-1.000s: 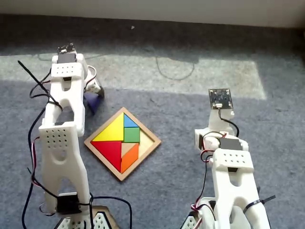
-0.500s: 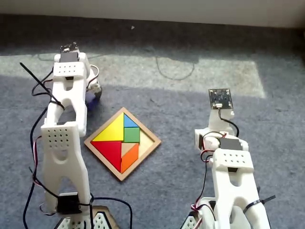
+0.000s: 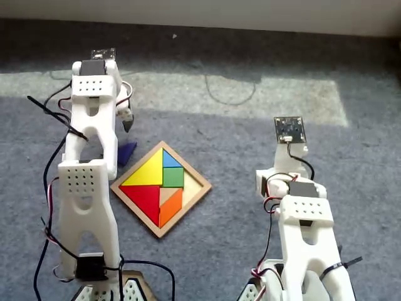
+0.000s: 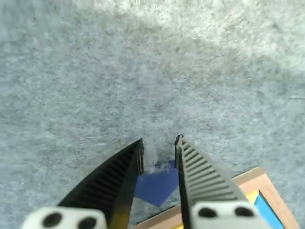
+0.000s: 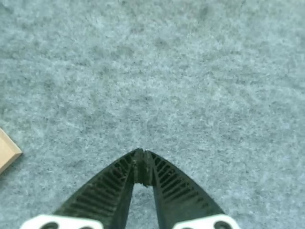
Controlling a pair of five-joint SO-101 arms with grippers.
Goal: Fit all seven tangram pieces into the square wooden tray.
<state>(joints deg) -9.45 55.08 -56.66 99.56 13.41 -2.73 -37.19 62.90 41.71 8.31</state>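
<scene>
Five coloured pieces [image 3: 153,182] already lie in the wooden tray [image 3: 195,185], and another, a dark blue piece [image 3: 127,150], lies flat on the grey, carpeted table [image 3: 250,157], just beside the tray's edge nearest the left arm. The left tool [image 3: 128,124] hangs close over that piece with its jaws parted narrowly and nothing in them. The right tool [image 5: 143,164] is pinched closed and empty, well apart from the tray. My worry is the soft pile: a thin, flat piece gives the tips little edge to bite, so they may skate over it or shove it against the rim. The left wrist view shows the blue piece framed between the jaws. The high view shows the bare gap on the tray's opposite side.
</scene>
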